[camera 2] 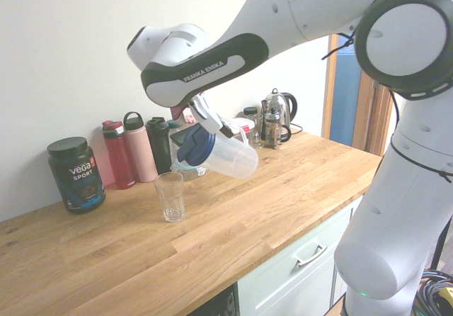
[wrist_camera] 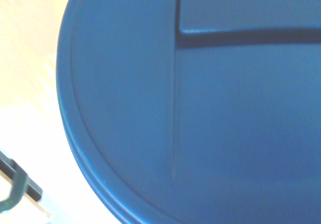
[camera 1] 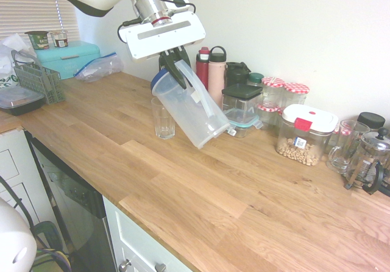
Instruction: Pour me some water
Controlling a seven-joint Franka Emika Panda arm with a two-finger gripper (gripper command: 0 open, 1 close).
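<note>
We count one clear pitcher (camera 1: 194,110) with a blue lid (wrist_camera: 200,108) between the fingers, one drinking glass (camera 1: 163,118) below them, three bottles (camera 1: 216,74) behind, and several checked-lid jars (camera 1: 283,98) beyond.

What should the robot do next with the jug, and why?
Probably tip the jug a little further. The end effector holds it tilted, blue lid just above the glass, which looks empty, and no water is coming out yet.
</note>
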